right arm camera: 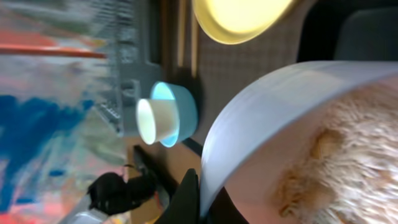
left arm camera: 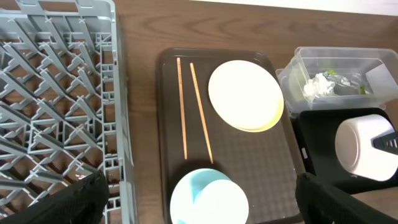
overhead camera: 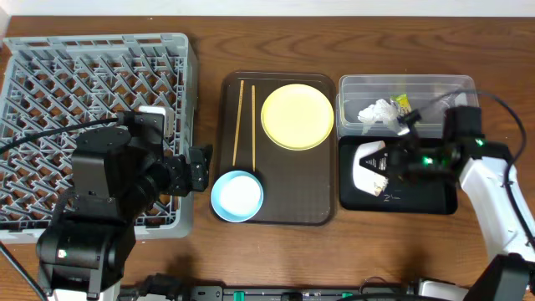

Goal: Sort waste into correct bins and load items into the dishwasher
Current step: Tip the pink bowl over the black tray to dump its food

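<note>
My right gripper (overhead camera: 393, 163) is shut on the rim of the white bowl (overhead camera: 368, 165), which is tipped on its side over the black tray (overhead camera: 418, 201). Beige rice-like scraps (right arm camera: 336, 155) cling inside the bowl (right arm camera: 267, 106). The clear tub (overhead camera: 435, 84) holds the crumpled tissue (overhead camera: 376, 113) and the snack wrapper (overhead camera: 403, 106). The yellow plate (overhead camera: 298, 116), two chopsticks (overhead camera: 240, 117) and the light blue bowl (overhead camera: 236, 196) lie on the brown serving tray (overhead camera: 301, 184). My left gripper (overhead camera: 201, 167) is open just left of the blue bowl (left arm camera: 208, 199). The grey rack (overhead camera: 92, 84) is at left.
The rack's right wall (left arm camera: 118, 93) stands close beside the brown tray's left edge. The black tray sits directly in front of the clear tub, both right of the brown tray. Bare wooden table shows along the front edge.
</note>
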You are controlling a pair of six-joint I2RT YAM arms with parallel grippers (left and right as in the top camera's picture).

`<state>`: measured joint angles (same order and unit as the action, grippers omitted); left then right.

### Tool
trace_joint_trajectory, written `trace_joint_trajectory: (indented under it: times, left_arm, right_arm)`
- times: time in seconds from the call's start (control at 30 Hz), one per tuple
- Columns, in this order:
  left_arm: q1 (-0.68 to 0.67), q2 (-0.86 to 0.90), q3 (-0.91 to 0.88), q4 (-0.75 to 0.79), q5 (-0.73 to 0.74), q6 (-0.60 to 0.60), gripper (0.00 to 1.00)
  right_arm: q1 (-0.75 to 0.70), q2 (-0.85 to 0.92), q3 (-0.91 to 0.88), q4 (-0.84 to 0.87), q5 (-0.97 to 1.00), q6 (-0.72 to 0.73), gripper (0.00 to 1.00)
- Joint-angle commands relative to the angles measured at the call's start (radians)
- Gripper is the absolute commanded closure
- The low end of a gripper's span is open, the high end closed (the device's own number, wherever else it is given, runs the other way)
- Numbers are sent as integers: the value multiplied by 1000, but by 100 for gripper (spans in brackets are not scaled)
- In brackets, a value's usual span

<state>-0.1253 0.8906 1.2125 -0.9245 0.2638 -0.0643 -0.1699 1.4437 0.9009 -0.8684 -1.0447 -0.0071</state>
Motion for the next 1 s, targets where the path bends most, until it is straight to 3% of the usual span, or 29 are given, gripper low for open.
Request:
trace_joint_trajectory:
  times: [0.0,0.1,0.23,0.33,0.43,0.67,0.73,0.8,0.87,0.93,0.97]
  left_arm:
    - [3,2,22,-3,13,-5,4]
    - [3,2,22,-3,13,-5,4]
    - [3,2,22,-3,13,-5,4]
    - [3,2,22,-3,13,-5,4]
    - [3,2,22,-3,13,-5,4]
    - [3,2,22,-3,13,-5,4]
    - [3,2,22,-3,13,-5,4]
    - [3,2,22,-3,13,-5,4]
    - [3,2,22,-3,13,-5,4]
    - [3,2,22,-3,13,-5,4]
    - [3,2,22,-3,13,-5,4]
  right_arm:
    - [-74,-2,-64,37,-260,-166,99]
    - [-132,-2,-99,65,-350,-184,99]
    - [-181,-2,-104,77,-287,-188,99]
    - [-199,-2,-104,61,-423,-206,99]
    - [-203,-1,-104,88,-276,-163,99]
    - [-203,2,-104,76,-273,-162,99]
    - [-201,2,-104,44,-404,-266,99]
    - [-201,4,-104,54,-327,-262,99]
    - [-199,3,-104,34,-387,-228,99]
    - [-190,-4,-104,-10,-469,-315,99]
    - [-190,-4,-104,1,-402,-322,99]
